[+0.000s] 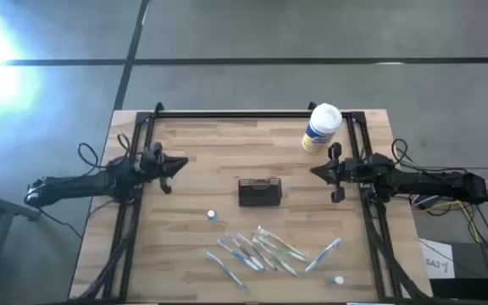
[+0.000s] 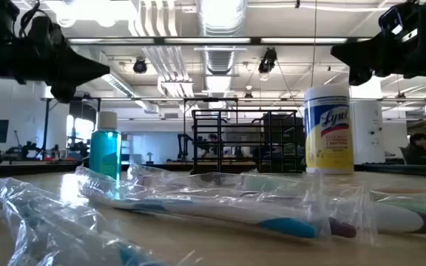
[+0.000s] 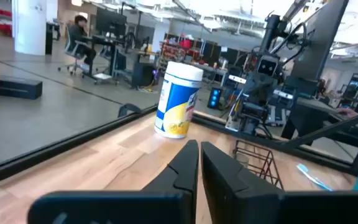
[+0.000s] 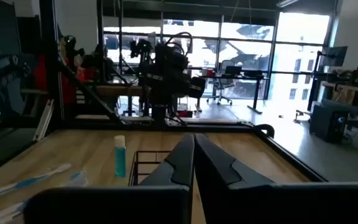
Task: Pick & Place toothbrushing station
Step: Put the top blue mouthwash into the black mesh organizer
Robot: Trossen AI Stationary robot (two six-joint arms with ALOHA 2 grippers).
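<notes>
The toothbrushing station [image 1: 259,191], a small black wire box, stands on its base at the table's middle; it also shows in the low view [image 2: 246,140], the left wrist view [image 3: 257,163] and the right wrist view [image 4: 146,165]. My left gripper [image 1: 182,163] hovers shut and empty at the table's left side, left of the station; its fingertips show in its wrist view [image 3: 197,149]. My right gripper [image 1: 314,172] hovers shut and empty at the right side, right of the station; its fingertips show in its wrist view [image 4: 191,142].
A white-and-yellow wipes canister [image 1: 321,128] stands at the far right. A small teal bottle [image 1: 212,216] stands near the station. Several wrapped toothbrushes [image 1: 261,250] lie near the front edge. A black frame [image 1: 244,113] borders the table.
</notes>
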